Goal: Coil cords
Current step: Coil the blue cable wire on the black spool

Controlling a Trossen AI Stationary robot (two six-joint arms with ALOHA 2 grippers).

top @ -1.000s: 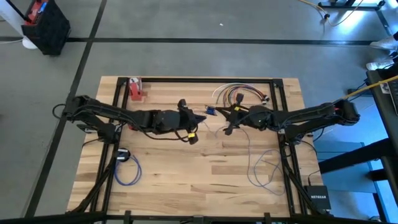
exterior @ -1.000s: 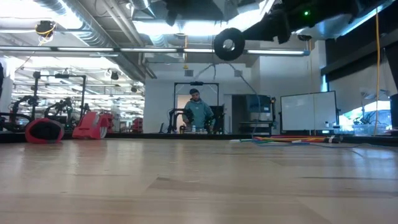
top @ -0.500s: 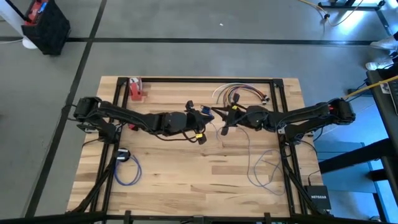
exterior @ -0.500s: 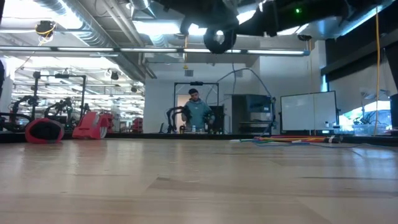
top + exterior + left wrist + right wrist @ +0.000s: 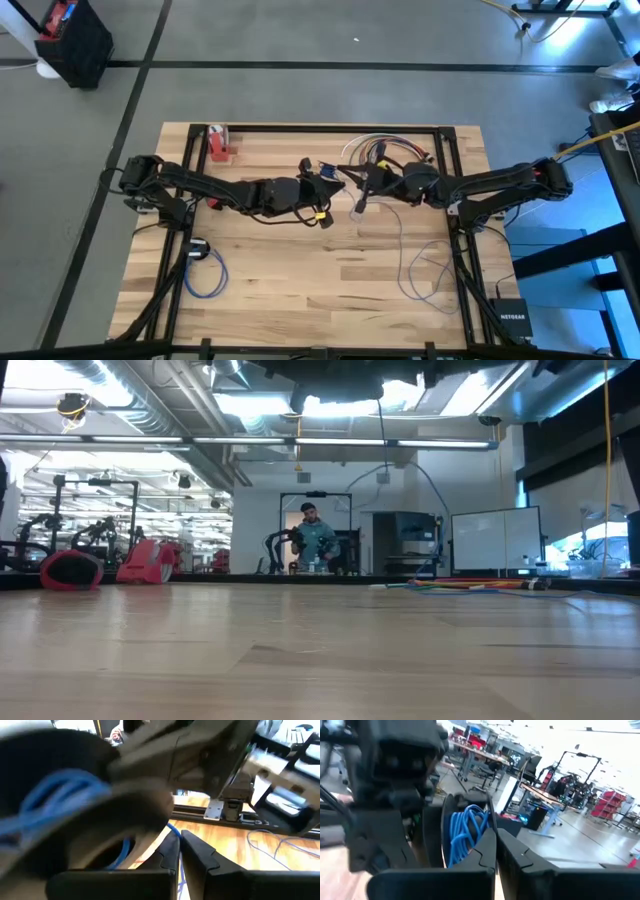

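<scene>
A blue cord (image 5: 418, 270) lies with its loose tail on the table at the right. Its other end is gathered into blue loops (image 5: 464, 831) held up over the table's middle. My right gripper (image 5: 356, 192) reaches in from the right and is shut on the rim of the black spool that carries those loops. My left gripper (image 5: 326, 181) comes from the left, meets it there, and is shut on a strand of the same cord (image 5: 173, 827). In the low view the cord (image 5: 432, 510) hangs in an arc from the grippers above. My left gripper pinches a single blue strand (image 5: 174, 828) between its two fingertips, reaching nearly level from the table's left. The strand runs on down past the fingers, clear of the table. My right gripper pinches the rim of the black spool between its two fingers, reaching level from the table's right. Several turns of cord lie on the spool. The loops are lifted clear of the table, and the tail trails slack down to it.
A second blue cord (image 5: 222, 284) lies coiled at the near left beside a small black disc (image 5: 197, 249). A fan of coloured cords (image 5: 385, 150) lies at the far middle, and a red object (image 5: 218, 143) at the far left. A person (image 5: 316, 540) stands in the room beyond.
My left gripper has moved toward the table's right, up to my right gripper. My right gripper has risen and rolled, carrying the loops up out of the low view's top. The hanging cord now swings in a wider arc.
</scene>
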